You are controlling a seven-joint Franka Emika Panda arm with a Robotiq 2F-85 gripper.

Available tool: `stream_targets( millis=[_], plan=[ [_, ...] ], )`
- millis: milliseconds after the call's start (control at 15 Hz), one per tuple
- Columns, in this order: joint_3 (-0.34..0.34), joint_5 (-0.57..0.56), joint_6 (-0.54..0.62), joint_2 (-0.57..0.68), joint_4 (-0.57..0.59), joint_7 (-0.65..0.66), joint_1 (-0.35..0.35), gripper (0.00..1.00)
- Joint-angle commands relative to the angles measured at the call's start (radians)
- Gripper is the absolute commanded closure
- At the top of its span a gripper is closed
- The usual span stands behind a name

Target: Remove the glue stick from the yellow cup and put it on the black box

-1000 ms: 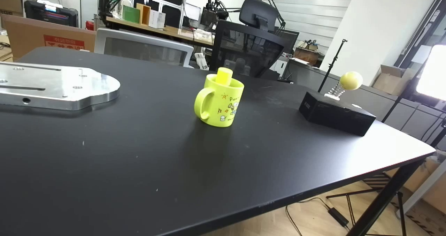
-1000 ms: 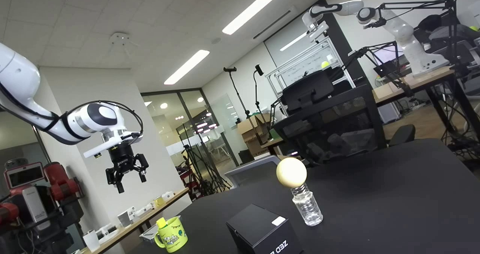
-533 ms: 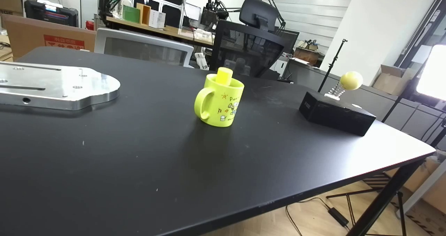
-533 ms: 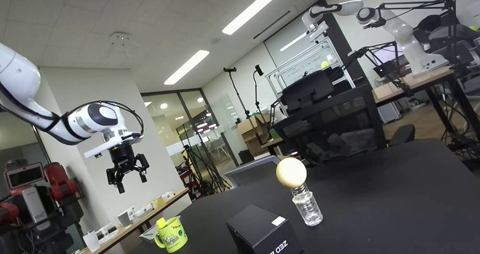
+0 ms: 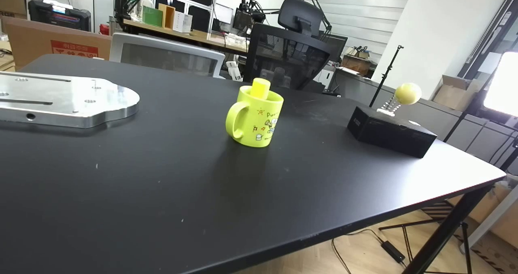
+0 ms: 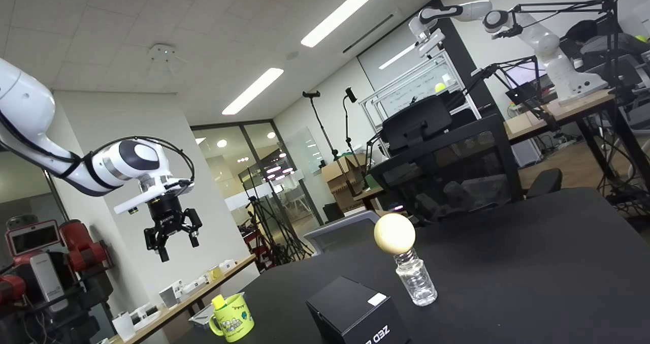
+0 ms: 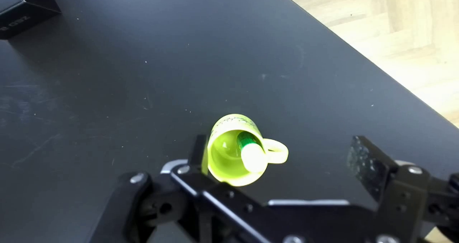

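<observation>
While the claw (image 6: 179, 251) gapes, the cup (image 5: 258, 119) keeps its glue stick (image 5: 260, 89).

In an exterior view, the box (image 6: 355, 308) bears "ZED", and the sign following it is unclear. The red label (image 5: 75, 48) on the carton (image 5: 34, 39) says "취급주의". On the mug (image 5: 255, 122), letters "Pu" begin a word, its rest unreadable.

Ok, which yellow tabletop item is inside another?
The glue stick, poking out of the yellow cup, which stands on the table; the ball rests atop a clear bottle.
</observation>
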Motion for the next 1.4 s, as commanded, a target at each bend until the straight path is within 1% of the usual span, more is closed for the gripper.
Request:
stream_targets(
  millis=[0, 200, 400, 533, 600, 667, 867, 1067, 1333],
  plan=[
    [-0.001, 0.0, -0.003, 0.001, 0.004, 0.001, 0.001, 0.0],
    [-0.002, -0.006, 0.007, 0.009, 0.011, -0.008, 0.0, 0.0],
    [-0.011, -0.055, 0.039, 0.048, 0.046, 0.002, 0.007, 0.0],
    [-0.024, -0.119, 0.087, 0.091, 0.074, 0.028, 0.015, 0.0],
    [-0.027, -0.139, 0.129, 0.118, 0.087, 0.029, 0.017, 0.0],
    [-0.029, -0.151, 0.141, 0.146, 0.104, 0.019, 0.019, 0.0],
    [-0.029, -0.152, 0.19, 0.229, 0.14, 0.012, 0.031, 0.0],
    [-0.035, -0.162, 0.217, 0.289, 0.158, 0.028, 0.06, 0.0],
    [-0.05, -0.175, 0.221, 0.349, 0.182, 0.034, 0.096, 0.0]
  ],
)
